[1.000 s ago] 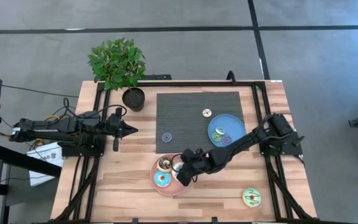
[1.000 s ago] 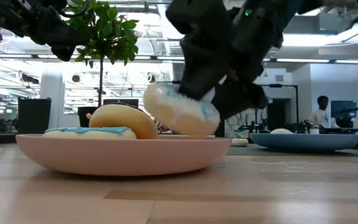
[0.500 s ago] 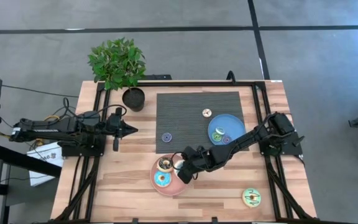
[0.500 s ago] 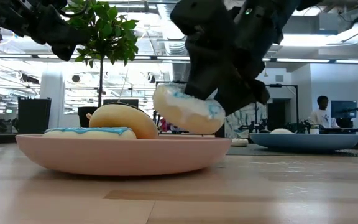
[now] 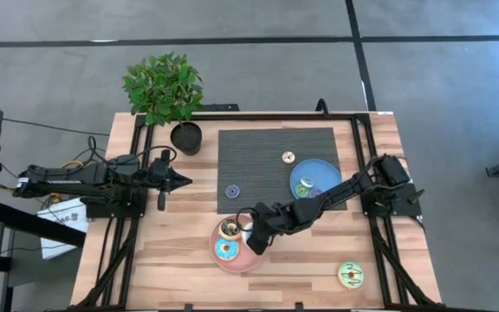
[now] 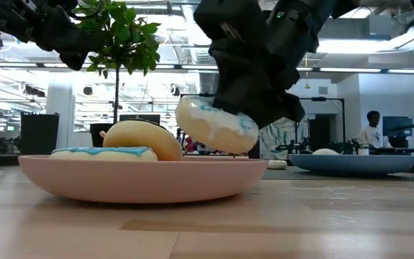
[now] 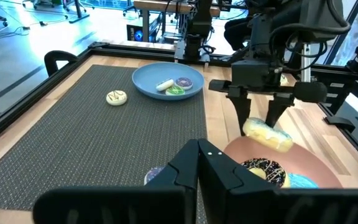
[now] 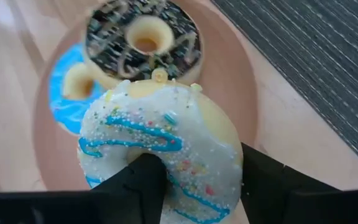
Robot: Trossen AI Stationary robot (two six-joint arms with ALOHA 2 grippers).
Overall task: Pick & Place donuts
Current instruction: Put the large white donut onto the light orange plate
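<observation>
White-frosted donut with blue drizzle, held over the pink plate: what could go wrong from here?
1. The right end effector holds the white-frosted ring donut with blue drizzle tilted, above the round pink plate; released so, it might roll off the rim.
2. The dark chocolate-frosted donut and the blue-frosted donut already fill much of the plate, so it may land on them.

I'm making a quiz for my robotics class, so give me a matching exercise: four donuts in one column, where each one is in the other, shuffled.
Donuts:
1. white donut
2. dark brown donut
3. green-yellow donut
4. small cream donut

Places:
A. on the dark mat
B. on the pink plate
C. on bare wood near the table's corner
D. held by the right gripper above the pink plate

Pairs: 1-D, 2-B, 3-C, 4-A
</observation>
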